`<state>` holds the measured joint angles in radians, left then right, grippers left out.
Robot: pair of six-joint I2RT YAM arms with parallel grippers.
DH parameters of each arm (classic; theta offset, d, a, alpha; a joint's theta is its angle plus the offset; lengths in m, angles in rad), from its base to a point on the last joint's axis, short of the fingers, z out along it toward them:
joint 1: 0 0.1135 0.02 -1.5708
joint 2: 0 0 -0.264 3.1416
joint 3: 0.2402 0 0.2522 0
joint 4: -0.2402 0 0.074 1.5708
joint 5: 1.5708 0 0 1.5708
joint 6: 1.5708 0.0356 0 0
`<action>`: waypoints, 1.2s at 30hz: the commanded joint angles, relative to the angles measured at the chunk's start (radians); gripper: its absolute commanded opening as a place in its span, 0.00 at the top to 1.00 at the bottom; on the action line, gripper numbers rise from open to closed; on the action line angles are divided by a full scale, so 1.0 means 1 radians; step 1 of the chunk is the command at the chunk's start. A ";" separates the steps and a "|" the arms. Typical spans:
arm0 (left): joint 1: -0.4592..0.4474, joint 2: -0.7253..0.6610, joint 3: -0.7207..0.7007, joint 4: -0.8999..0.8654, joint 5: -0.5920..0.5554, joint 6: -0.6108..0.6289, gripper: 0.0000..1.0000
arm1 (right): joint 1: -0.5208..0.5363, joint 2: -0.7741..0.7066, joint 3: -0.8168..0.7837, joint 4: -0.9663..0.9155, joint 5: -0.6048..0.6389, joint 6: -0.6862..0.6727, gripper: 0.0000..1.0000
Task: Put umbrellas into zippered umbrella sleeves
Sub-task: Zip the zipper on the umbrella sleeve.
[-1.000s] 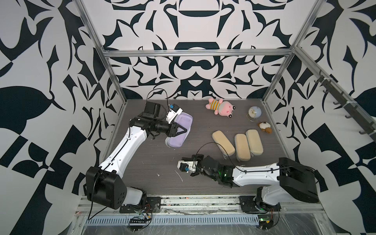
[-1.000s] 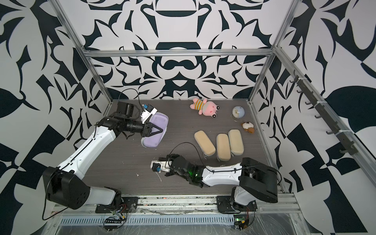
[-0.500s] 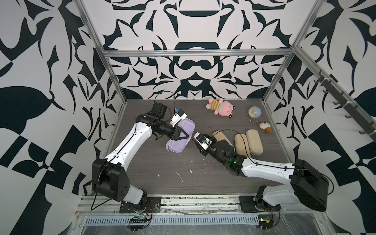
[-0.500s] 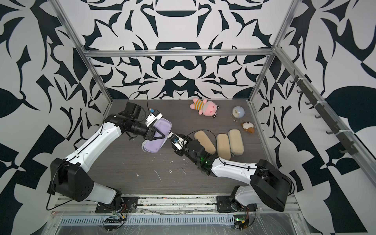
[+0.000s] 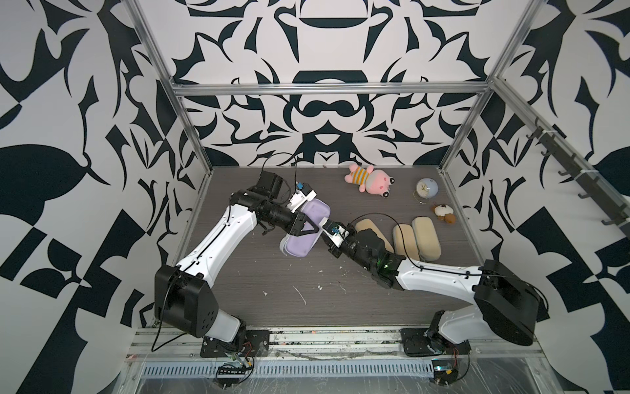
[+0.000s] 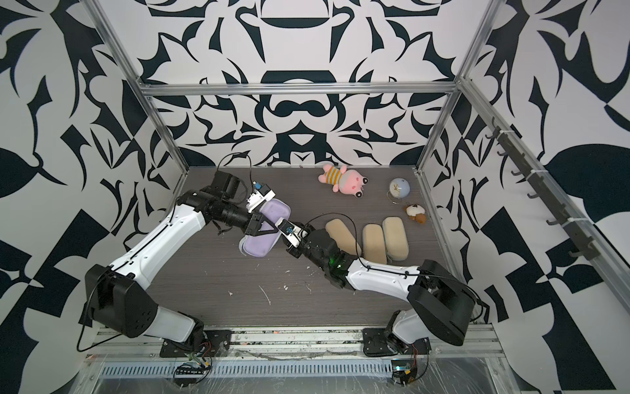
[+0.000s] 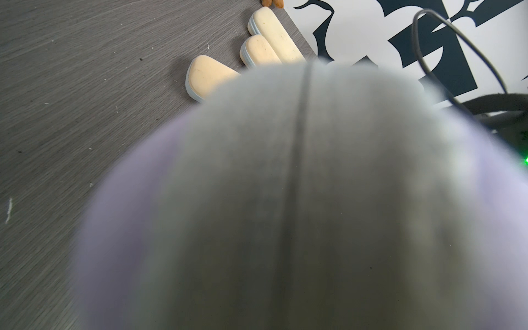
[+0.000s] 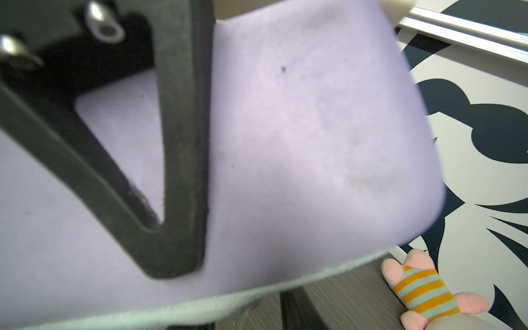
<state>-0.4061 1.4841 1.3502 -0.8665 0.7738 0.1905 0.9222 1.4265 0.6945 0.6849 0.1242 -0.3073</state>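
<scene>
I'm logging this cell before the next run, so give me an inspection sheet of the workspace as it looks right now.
Surface: dark wood-grain tabletop, white flecks and scuffs toward the front.
Job's things: lavender sleeve in the left gripper; three beige sleeves closed, lying toward the right; umbrellas, nothing seen.
Clutter: pink plush toy, small round clock, small brown-and-white plush, all toward the back.
Grippers: left gripper, jaws shut on the lavender sleeve; right gripper at that sleeve's edge, jaws hidden.
Cables: black cable looping above the left wrist; another cable arcing over the right wrist.
Surroundings: patterned walls, aluminium frame, hook rail.
</scene>
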 commanded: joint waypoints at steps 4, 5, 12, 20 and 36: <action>-0.011 0.007 0.017 -0.003 0.038 -0.003 1.00 | -0.006 -0.010 0.062 0.060 -0.026 0.017 0.78; -0.011 0.007 0.017 0.000 0.040 -0.005 1.00 | -0.006 -0.008 0.063 0.059 -0.031 0.016 0.81; -0.007 0.002 0.010 -0.005 0.048 -0.004 0.98 | -0.001 -0.010 0.060 -0.004 -0.078 -0.057 1.00; 0.074 -0.023 -0.008 0.168 0.154 -0.131 0.96 | 0.138 -0.074 -0.035 -0.177 -0.166 -0.237 1.00; 0.133 -0.111 -0.311 0.906 -0.207 -0.633 1.00 | 0.291 0.059 0.062 -0.023 -0.171 0.152 1.00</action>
<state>-0.3092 1.4235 1.0939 -0.4667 0.8001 -0.3069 1.1351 1.5005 0.7071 0.5751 0.0868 -0.2810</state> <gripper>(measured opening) 0.320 0.048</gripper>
